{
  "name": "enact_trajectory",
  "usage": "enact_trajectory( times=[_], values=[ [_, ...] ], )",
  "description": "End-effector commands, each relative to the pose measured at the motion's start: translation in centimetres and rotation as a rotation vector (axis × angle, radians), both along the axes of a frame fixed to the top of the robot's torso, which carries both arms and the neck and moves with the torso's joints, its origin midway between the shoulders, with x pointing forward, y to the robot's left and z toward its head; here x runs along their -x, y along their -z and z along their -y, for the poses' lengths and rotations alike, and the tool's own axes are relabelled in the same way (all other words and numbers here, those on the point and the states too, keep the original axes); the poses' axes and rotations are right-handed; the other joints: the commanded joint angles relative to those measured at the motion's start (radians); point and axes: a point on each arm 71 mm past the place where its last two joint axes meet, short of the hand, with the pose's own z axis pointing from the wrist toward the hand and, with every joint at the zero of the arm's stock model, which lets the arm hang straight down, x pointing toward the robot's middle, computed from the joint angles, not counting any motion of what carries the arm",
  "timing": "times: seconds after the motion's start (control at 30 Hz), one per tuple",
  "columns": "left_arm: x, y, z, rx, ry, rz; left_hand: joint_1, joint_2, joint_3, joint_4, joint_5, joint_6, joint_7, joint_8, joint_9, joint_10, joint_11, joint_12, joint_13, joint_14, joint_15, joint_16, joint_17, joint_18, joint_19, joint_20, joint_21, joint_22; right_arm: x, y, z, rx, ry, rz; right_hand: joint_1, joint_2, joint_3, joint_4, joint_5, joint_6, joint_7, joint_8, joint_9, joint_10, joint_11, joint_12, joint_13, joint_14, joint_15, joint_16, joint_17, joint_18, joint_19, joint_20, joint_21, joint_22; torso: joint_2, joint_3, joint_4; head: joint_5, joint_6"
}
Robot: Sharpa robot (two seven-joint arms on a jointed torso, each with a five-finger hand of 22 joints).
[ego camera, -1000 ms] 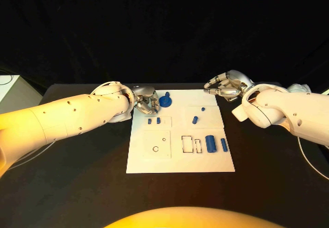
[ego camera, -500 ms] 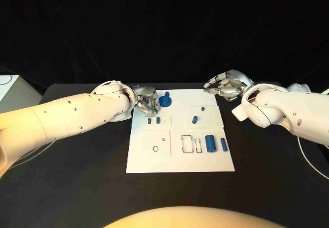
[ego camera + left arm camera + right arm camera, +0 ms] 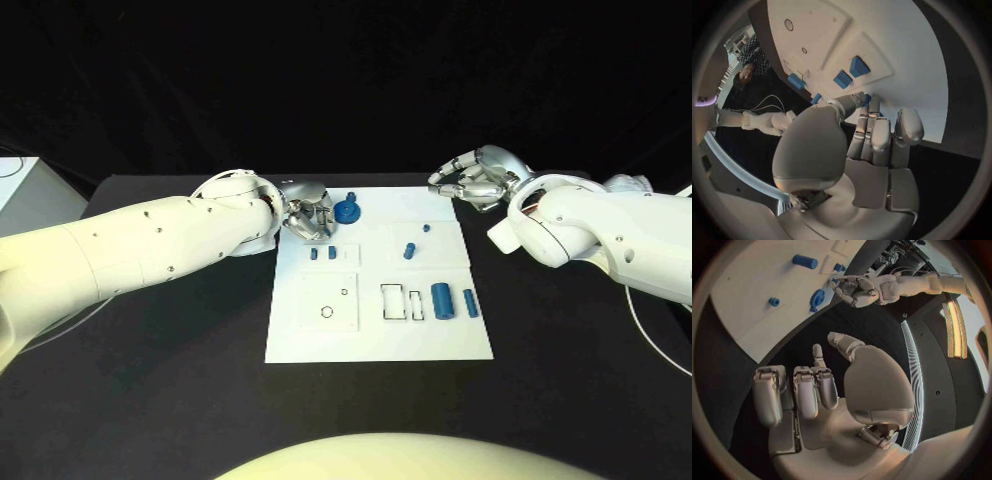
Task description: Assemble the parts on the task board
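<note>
Across the middle of the black table (image 3: pixel 173 400) lies the white task board (image 3: pixel 382 340), flat and square to the robot, so both arms can reach it from either side. Its outlined recesses mark where parts belong; several look unfilled, so the assembly seems far from done.

At the board's far left corner the left hand (image 3: pixel 306 216) sits low, fingers curled together toward the large blue part (image 3: pixel 346 211), which stands just beside them. The left wrist view shows a sliver of blue at the fingertips (image 3: pixel 861 102), but I cannot tell whether the part is pinched or merely touched (the thumb hides the contact). That posture suits picking it up or steadying it.

Off the board's far right corner the right hand (image 3: pixel 473 180) hangs with fingers loosely bent and apart, holding nothing, probably waiting clear of the work.

Smaller blue pieces lie on the board: two cylinders (image 3: pixel 453 301) by the rectangular outlines, a short peg (image 3: pixel 411 250) mid-board, and two small blocks (image 3: pixel 323 254) near the left hand.
</note>
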Motion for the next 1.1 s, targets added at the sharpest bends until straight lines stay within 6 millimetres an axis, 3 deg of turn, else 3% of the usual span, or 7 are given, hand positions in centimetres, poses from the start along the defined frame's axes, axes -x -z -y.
enact_trajectory(
  times=[0.03,0.37,0.6,1.1],
  values=[
    [0.35,0.86,0.06,-0.026,0.011,-0.022,0.002,0.005,0.002,-0.006,0.002,-0.002,0.004,-0.003,0.001,-0.003,0.003,-0.004,-0.001,-0.005,0.001,0.002,0.001,-0.008,-0.006,0.0,-0.002,0.0,0.04,-0.03,-0.14,0.001,-0.016,0.005,0.007,-0.001,0.0,0.003,0.006,0.006,-0.003,-0.004,0.001,0.106,0.002,0.004,0.263,0.106,0.003,0.004,0.263,0.008,0.08,0.002,-0.004,0.23,0.0,-0.0001,-0.0002,0.001,-0.001],
    [0.38,0.66,0.05,0.004,0.011,-0.003,0.0,0.0,0.002,-0.01,0.002,-0.019,0.009,-0.019,-0.001,-0.004,0.007,-0.017,-0.001,-0.008,0.005,0.0,-0.005,-0.007,-0.009,0.002,-0.005,-0.003,0.02,-0.02,-0.13,0.002,-0.016,0.006,0.007,-0.001,0.0,0.003,0.006,0.006,-0.003,-0.004,0.001,0.106,0.002,0.004,0.263,0.106,0.003,0.004,0.263,0.008,0.08,0.002,-0.004,0.23,0.0,-0.0001,0.0003,0.0,0.001],
    [0.29,0.57,-0.2,0.015,0.003,0.01,-0.017,-0.021,0.004,-0.012,0.005,-0.093,0.013,-0.074,-0.017,-0.011,0.011,-0.048,-0.001,-0.023,0.01,-0.006,-0.026,-0.003,-0.02,0.007,-0.018,-0.012,0.0,-0.02,-0.11,0.002,-0.015,0.006,0.007,-0.001,0.0,0.003,0.006,0.006,-0.003,-0.004,0.001,0.106,0.002,0.004,0.263,0.106,0.003,0.004,0.263,0.008,0.08,0.002,-0.004,0.23,0.0,0.0,0.0005,0.001,0.002],
    [0.27,0.5,-0.34,0.025,-0.003,0.02,-0.026,-0.027,0.003,-0.009,0.005,-0.105,0.015,-0.084,-0.02,-0.009,0.012,-0.054,0.001,-0.026,0.011,-0.007,-0.03,-0.003,-0.02,0.008,-0.019,-0.013,-0.06,0.02,-0.01,0.003,-0.013,0.005,0.007,-0.001,0.0,0.003,0.006,0.006,-0.003,-0.004,0.001,0.106,0.002,0.004,0.263,0.106,0.003,0.004,0.263,0.008,0.08,0.002,-0.004,0.23,0.0,0.0,-0.0004,0.003,0.003]
  ],
)
